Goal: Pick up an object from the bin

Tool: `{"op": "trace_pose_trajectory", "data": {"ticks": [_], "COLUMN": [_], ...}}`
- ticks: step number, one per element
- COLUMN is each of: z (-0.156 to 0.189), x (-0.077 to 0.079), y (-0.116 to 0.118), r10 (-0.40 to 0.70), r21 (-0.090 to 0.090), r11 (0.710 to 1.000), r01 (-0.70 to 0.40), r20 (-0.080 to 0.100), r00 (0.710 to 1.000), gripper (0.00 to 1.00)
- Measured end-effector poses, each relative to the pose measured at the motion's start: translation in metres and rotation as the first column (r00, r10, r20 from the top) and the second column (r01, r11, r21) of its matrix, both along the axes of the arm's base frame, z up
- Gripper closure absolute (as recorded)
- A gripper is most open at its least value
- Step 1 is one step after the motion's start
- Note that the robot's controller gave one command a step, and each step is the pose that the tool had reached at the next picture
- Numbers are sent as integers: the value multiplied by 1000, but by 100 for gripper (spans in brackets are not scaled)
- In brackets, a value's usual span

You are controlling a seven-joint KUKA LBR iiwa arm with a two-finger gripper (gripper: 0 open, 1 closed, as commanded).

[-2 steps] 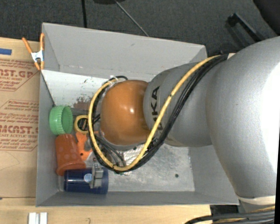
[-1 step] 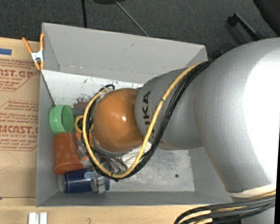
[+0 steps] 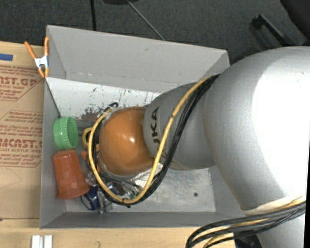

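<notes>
The red plastic cup [image 3: 69, 174] lay by the left wall of the bin [image 3: 132, 66], just below a green cap [image 3: 65, 132]. It was probably light, stiff and slippery, and best pinched across its rim. The orange wrist cover [image 3: 123, 140] beside it hid the tool, so whether it was spread or pressed together could not be told.

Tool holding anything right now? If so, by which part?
Cannot tell: the orange wrist cover hides the grasp. Red cup and green cap lie beside it.
</notes>
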State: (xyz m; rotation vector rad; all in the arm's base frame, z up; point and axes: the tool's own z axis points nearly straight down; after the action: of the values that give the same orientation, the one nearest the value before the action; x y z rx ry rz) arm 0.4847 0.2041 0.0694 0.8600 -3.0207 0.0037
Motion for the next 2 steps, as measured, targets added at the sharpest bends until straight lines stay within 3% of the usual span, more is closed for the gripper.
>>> {"op": "trace_pose_trajectory", "data": {"ticks": [2], "z": [0], "x": [0], "y": [0], "r10": [0], "r21": [0], "r11": [1000], "r01": [0], "r20": [0], "r00": [1000], "gripper": [100]}}
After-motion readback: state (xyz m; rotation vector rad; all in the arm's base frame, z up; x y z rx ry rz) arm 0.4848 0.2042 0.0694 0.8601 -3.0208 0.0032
